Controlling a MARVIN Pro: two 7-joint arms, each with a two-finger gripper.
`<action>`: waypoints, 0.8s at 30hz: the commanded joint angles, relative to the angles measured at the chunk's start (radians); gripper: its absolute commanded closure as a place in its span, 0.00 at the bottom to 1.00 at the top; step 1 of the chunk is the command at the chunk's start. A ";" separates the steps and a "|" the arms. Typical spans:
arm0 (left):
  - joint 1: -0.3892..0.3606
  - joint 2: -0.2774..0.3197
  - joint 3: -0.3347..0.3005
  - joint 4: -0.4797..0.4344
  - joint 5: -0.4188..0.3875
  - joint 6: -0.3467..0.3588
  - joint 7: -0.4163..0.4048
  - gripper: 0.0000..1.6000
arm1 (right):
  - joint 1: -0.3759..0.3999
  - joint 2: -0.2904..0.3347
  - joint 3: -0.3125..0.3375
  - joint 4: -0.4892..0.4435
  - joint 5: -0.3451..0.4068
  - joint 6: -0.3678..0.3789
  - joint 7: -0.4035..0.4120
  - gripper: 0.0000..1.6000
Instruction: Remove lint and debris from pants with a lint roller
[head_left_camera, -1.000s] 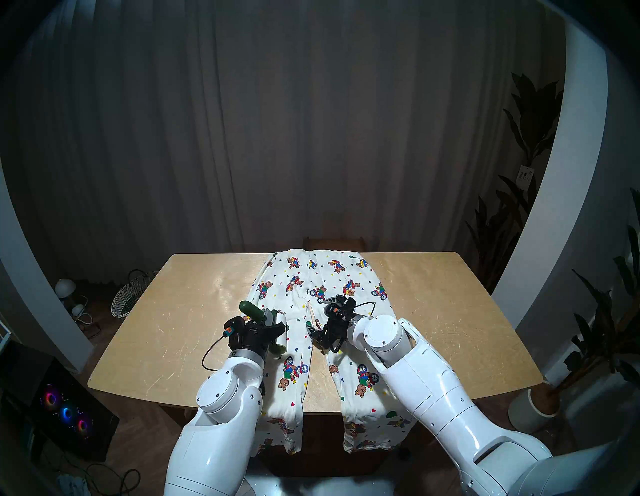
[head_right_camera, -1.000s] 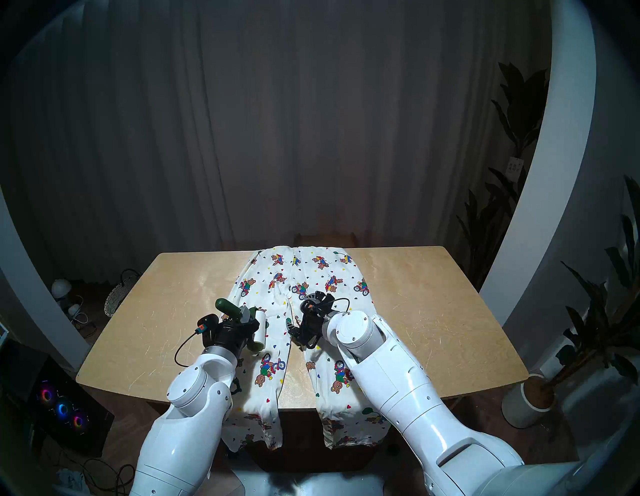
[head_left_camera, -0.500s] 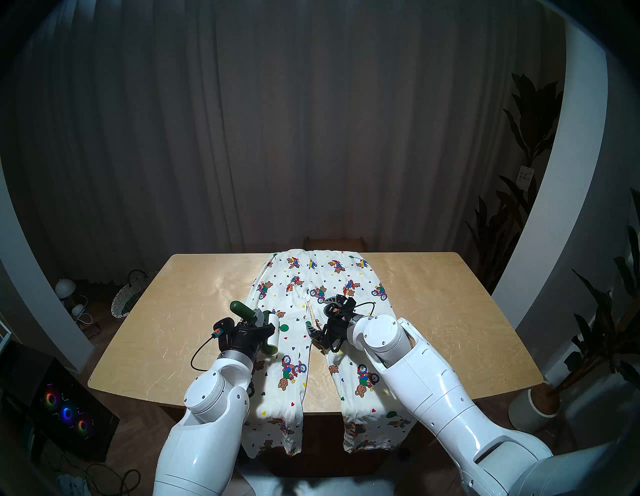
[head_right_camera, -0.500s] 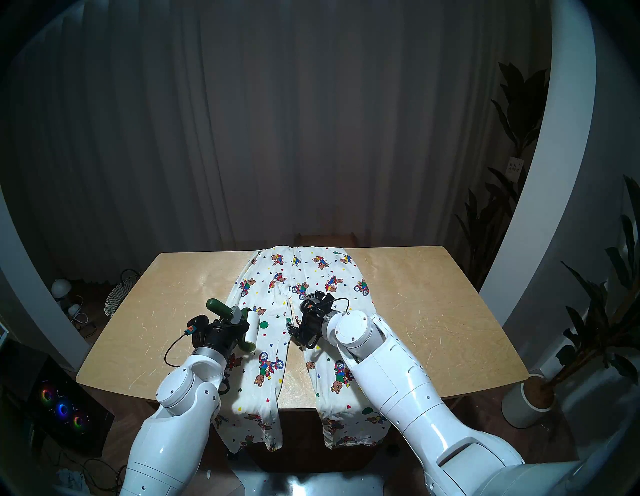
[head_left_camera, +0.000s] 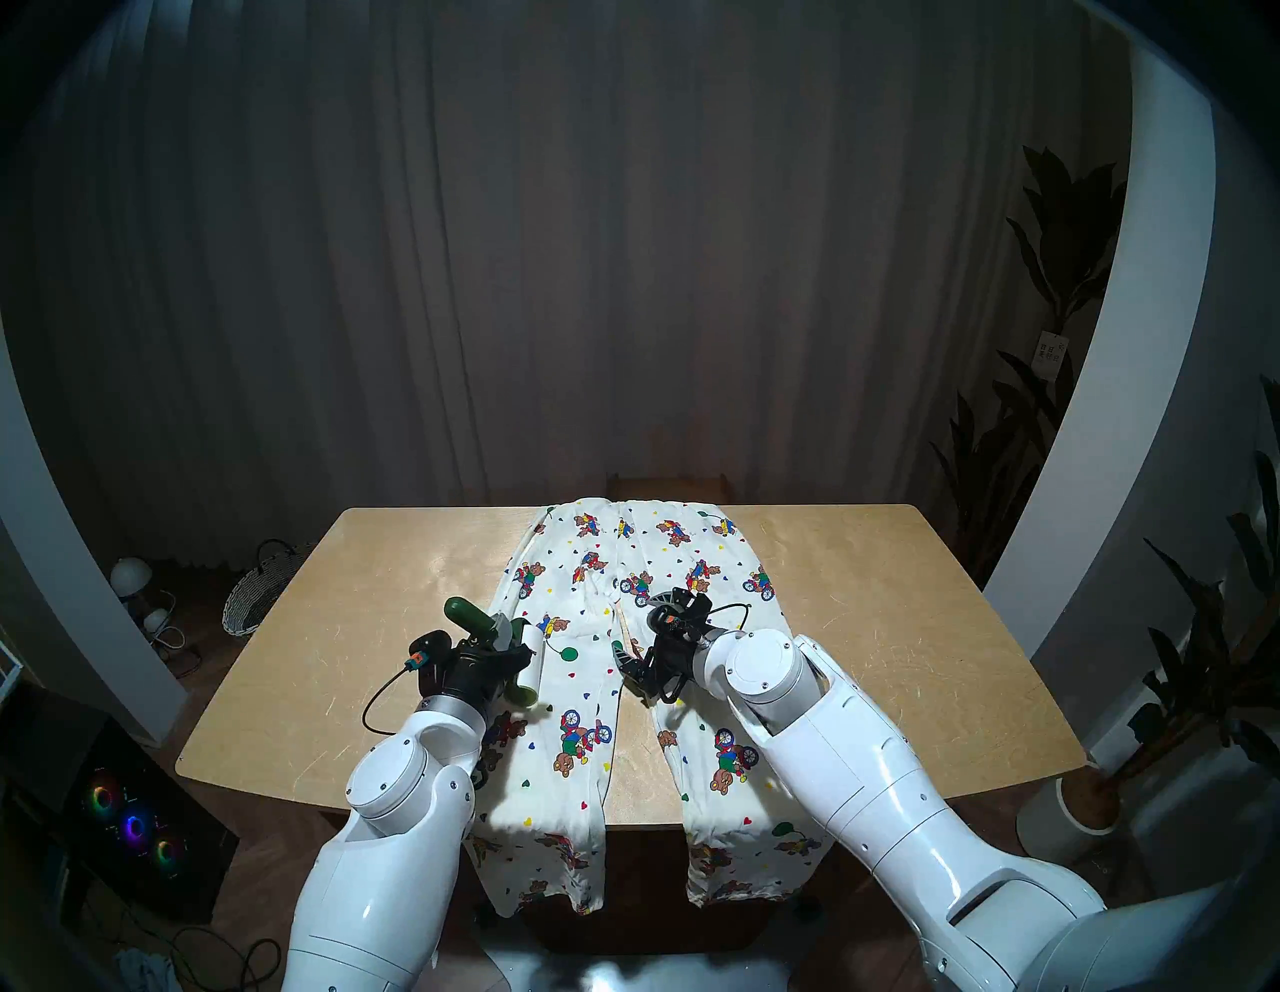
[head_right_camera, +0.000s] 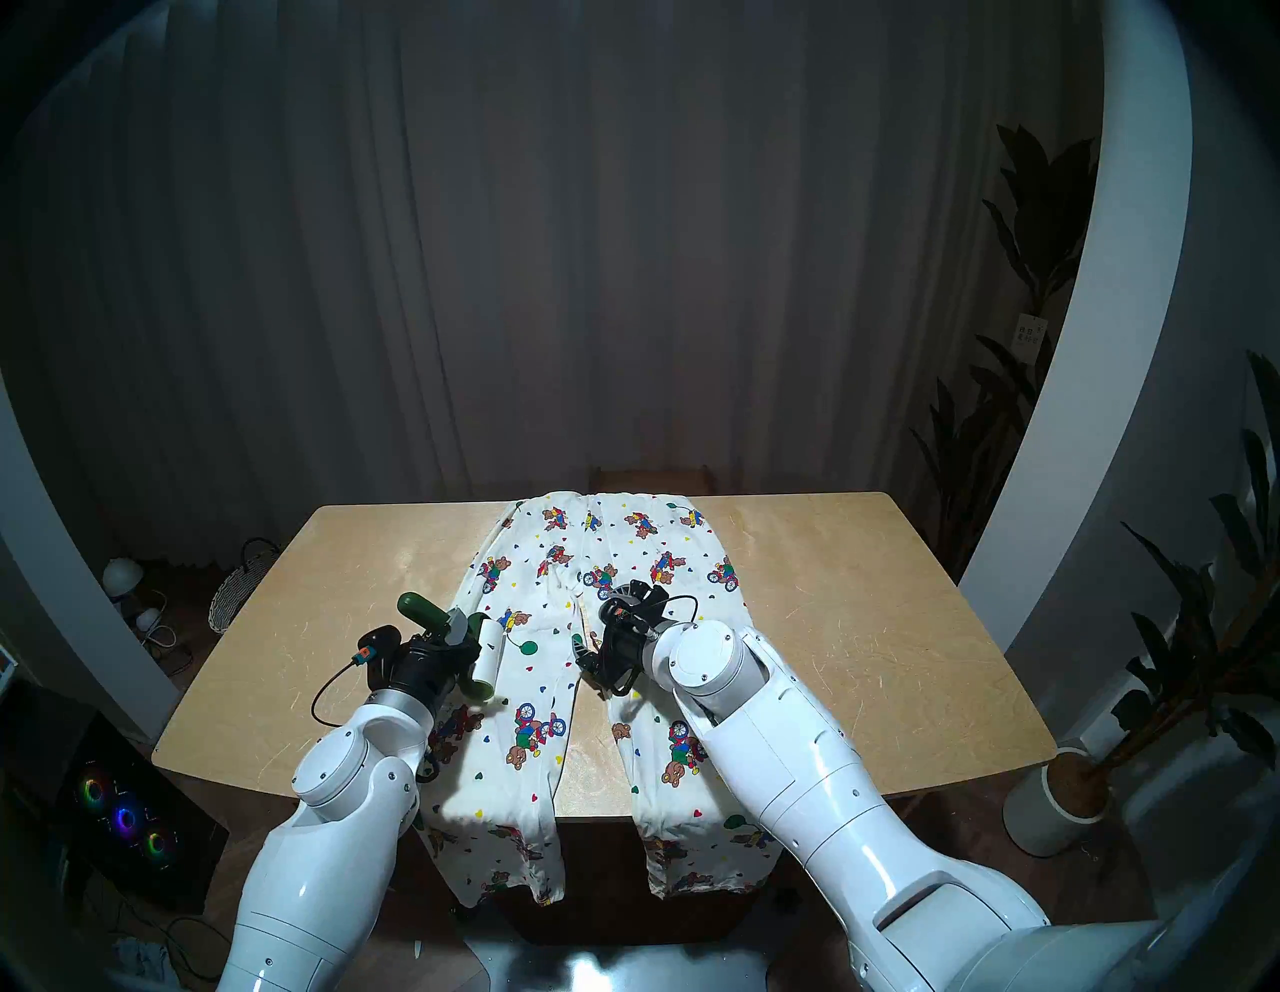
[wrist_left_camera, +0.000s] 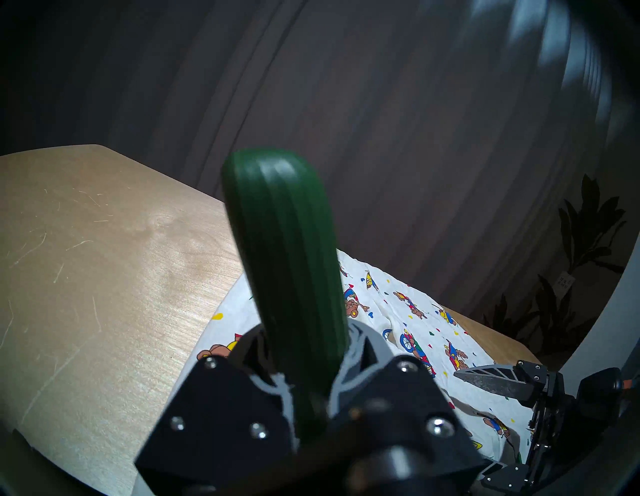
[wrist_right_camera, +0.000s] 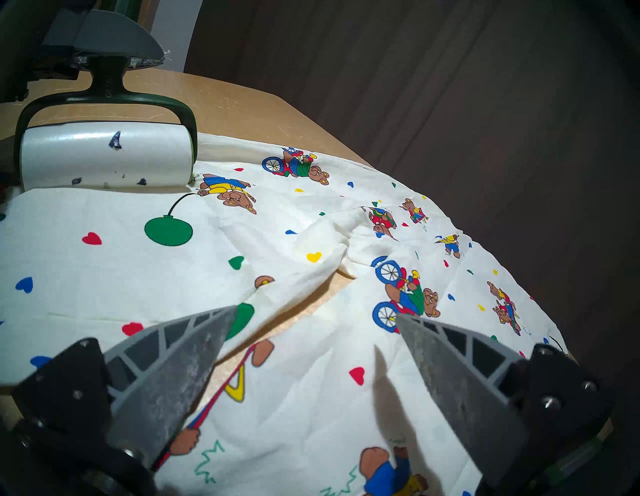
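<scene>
The cream-white pants (head_left_camera: 589, 623) with bears, hearts and green balloons lie flat along the table, legs hanging over the front edge; they also show in the head right view (head_right_camera: 554, 623) and the right wrist view (wrist_right_camera: 311, 225). My left gripper (head_left_camera: 495, 648) is shut on the dark green handle (wrist_left_camera: 284, 270) of the lint roller (head_left_camera: 532, 658). Its white roll (wrist_right_camera: 104, 159) rests at the outer edge of the left leg. Dark flecks of lint and debris (wrist_right_camera: 114, 140) stick to the roll. My right gripper (wrist_right_camera: 317, 317) is open, low over the crotch (head_left_camera: 623, 665).
The wooden table (head_left_camera: 866, 623) has bare wood on both sides of the pants. A chair back shows behind the far edge. On the floor are a woven basket (head_left_camera: 256, 589) and a lit computer case (head_left_camera: 131, 824) at the left, and a potted plant (head_left_camera: 1067, 810) at the right.
My left gripper has carried the roller leftward across the left pant leg to its outer edge, uncovering a green balloon print. The right arm has not moved.
</scene>
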 joint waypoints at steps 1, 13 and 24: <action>-0.019 0.044 -0.027 0.015 -0.004 0.020 -0.023 1.00 | -0.033 0.009 -0.009 0.062 -0.009 0.023 -0.004 0.00; 0.001 0.078 -0.069 0.016 -0.027 0.037 -0.059 1.00 | -0.035 0.006 -0.019 0.083 0.004 0.021 -0.023 0.00; 0.017 0.108 -0.119 0.021 -0.045 0.035 -0.090 1.00 | -0.042 0.015 -0.032 0.084 0.011 0.019 -0.032 0.00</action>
